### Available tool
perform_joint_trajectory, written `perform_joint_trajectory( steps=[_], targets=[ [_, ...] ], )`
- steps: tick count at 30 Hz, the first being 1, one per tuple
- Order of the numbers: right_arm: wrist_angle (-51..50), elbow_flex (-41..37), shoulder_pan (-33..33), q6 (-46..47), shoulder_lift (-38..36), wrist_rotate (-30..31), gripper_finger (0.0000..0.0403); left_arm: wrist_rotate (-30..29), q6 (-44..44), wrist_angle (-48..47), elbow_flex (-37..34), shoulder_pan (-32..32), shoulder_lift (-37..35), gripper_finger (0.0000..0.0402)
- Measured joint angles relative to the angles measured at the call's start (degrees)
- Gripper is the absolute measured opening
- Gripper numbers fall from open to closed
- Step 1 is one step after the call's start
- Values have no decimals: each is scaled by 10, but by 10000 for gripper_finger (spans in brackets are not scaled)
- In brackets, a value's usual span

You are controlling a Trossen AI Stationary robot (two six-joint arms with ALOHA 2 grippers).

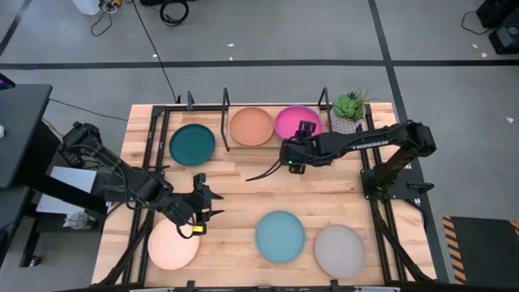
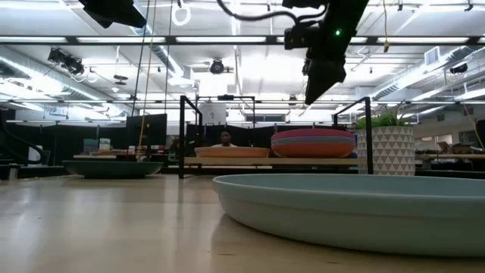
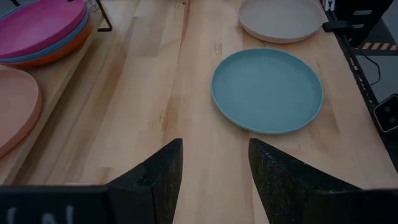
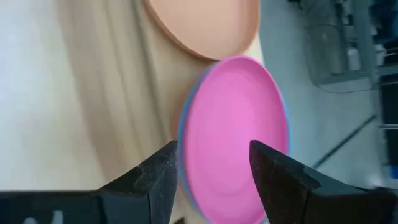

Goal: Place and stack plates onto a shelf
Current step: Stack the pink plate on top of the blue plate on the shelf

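The black rod shelf (image 1: 226, 122) stands along the table's far edge. On it lie a tan plate (image 1: 251, 126) and a stack topped by the magenta plate (image 1: 292, 118), with blue and orange rims beneath (image 3: 46, 53). The dark teal plate (image 1: 192, 144) lies at the shelf's left end. On the table near the front sit the cream plate (image 1: 173, 243), the light blue plate (image 1: 280, 236) and the grey plate (image 1: 339, 250). My right gripper (image 1: 303, 130) hangs open above the magenta plate (image 4: 236, 130), clear of it (image 2: 314, 97). My left gripper (image 1: 209, 204) is open over bare wood beside the cream plate.
A green potted plant (image 1: 349, 109) in a white patterned pot (image 2: 390, 148) stands at the shelf's right end, close to the stack. Thin upright posts (image 2: 182, 136) rise around the shelf. A person (image 2: 225, 139) sits far behind the table. Bare wood lies in the table's middle.
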Motion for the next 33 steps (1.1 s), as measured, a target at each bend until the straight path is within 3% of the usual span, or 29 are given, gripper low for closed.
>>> perform_joint_trajectory(
  steps=[6, 10, 14, 20, 28, 33],
  targets=[
    [27, -15, 12, 24, 0, 24, 201, 0, -2, 0, 0, -1, 0, 189],
    [79, -60, 6, 19, 0, 77, 201, 0, 1, -4, 0, 0, 0, 189],
    [153, -118, -10, 2, 1, 92, 201, -1, 2, -9, 0, 6, 0, 189],
    [225, -169, -23, -26, 1, 63, 201, -1, 1, -8, 0, 7, 0, 189],
    [244, -176, -28, -44, 0, 54, 201, -4, 13, -8, 0, 8, 0, 189],
    [263, -176, -28, -58, 0, 6, 201, -9, 10, -8, 0, 7, 0, 189]
  ],
)
